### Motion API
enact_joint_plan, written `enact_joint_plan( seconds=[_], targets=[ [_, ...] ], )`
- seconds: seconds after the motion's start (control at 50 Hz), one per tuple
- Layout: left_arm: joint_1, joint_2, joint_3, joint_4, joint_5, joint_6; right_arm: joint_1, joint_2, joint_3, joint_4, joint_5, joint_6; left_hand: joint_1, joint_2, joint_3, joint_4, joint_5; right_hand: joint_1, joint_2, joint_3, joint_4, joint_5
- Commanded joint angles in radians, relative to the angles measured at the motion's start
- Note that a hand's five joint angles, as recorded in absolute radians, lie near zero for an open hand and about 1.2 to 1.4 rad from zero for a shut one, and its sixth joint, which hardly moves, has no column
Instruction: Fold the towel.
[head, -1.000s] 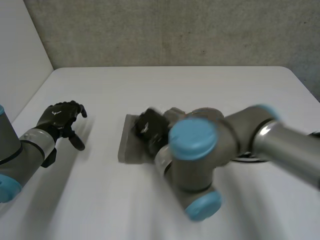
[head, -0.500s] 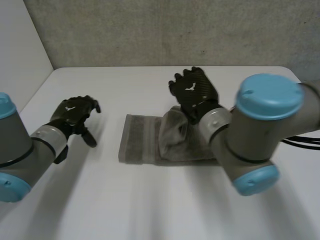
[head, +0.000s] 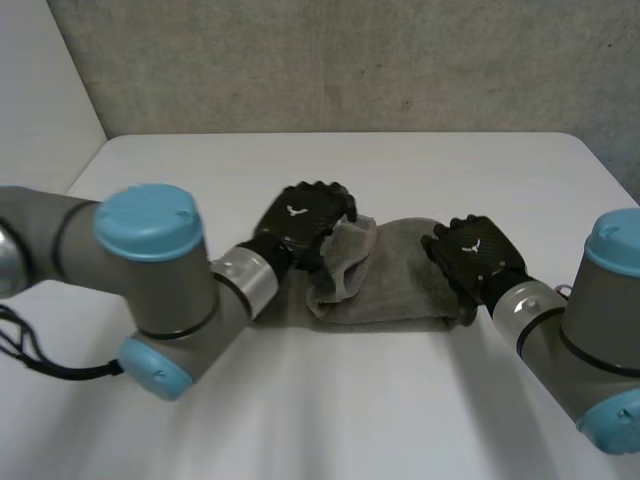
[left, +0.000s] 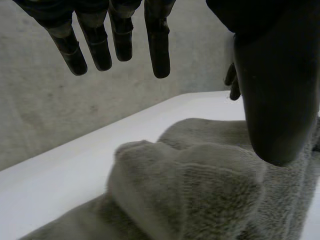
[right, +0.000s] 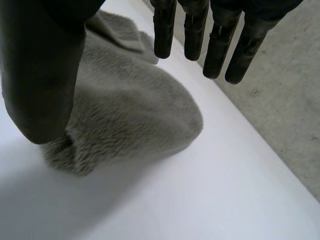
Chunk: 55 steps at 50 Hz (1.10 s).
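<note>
Towel (head: 400, 285) lies bunched on the table (head: 200, 170), with the left hand (head: 303, 225) and right hand (head: 475, 258) straight-fingered over its ends.

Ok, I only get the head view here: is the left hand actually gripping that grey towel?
Observer: No. The left wrist view shows the left hand open, its fingers straight and not curled round the towel.
Operator: And the right hand?
Observer: Its own wrist view shows the right hand open too, with straight fingers over the towel's rounded end.
</note>
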Motion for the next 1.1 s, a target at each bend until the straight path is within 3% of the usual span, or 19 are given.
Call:
enact_joint_plan(
  seconds=[0.02,0.12,0.16,0.22,0.26,0.38,0.64,0.76,1.1],
  targets=[
    [-0.029,-0.125,0.104,-0.014,-0.003,0.007,0.0,0.003,0.052,-0.055,-0.003,-0.002,-0.005,0.008,0.003,-0.007,0.031,-0.065,-0.084,-0.06,-0.046,-0.009],
    [-0.03,-0.194,0.157,-0.04,-0.007,0.009,0.002,0.007,0.061,-0.059,-0.003,-0.002,0.03,0.043,0.039,0.028,0.066,-0.065,-0.084,-0.06,-0.046,-0.009],
    [-0.03,-0.232,0.182,-0.048,-0.013,0.009,0.002,0.012,0.063,-0.065,-0.003,-0.005,0.19,0.204,0.199,0.189,0.226,-0.065,-0.084,-0.06,-0.046,-0.009],
    [-0.03,-0.24,0.186,-0.048,-0.023,0.01,0.002,0.018,0.066,-0.074,-0.003,-0.008,0.247,0.261,0.256,0.246,0.283,-0.065,-0.084,-0.06,-0.046,-0.009],
    [-0.029,-0.243,0.189,-0.048,-0.067,0.009,0.002,0.024,0.066,-0.075,-0.003,-0.011,0.469,0.482,0.478,0.468,0.505,-0.065,-0.084,-0.06,-0.046,-0.009],
    [-0.027,-0.226,0.174,-0.049,-0.174,0.01,0.002,0.035,0.064,-0.077,-0.003,-0.017,0.652,0.665,0.661,0.651,0.688,-0.065,-0.084,-0.06,-0.046,-0.009],
    [0.029,-0.095,0.032,-0.071,-0.253,0.012,0.002,0.038,0.066,-0.079,-0.005,-0.019,0.64,0.654,0.649,0.639,0.676,-0.065,-0.084,-0.06,-0.046,-0.009],
    [0.092,-0.039,-0.07,-0.069,-0.248,0.004,0.003,0.041,0.066,-0.079,-0.005,-0.02,0.635,0.648,0.643,0.633,0.671,-0.065,-0.084,-0.06,-0.046,-0.009],
    [0.124,-0.042,-0.173,-0.031,-0.248,0.001,0.006,0.047,0.069,-0.077,-0.005,-0.02,0.579,0.592,0.588,0.577,0.615,-0.065,-0.084,-0.06,-0.046,-0.009]
  ],
)
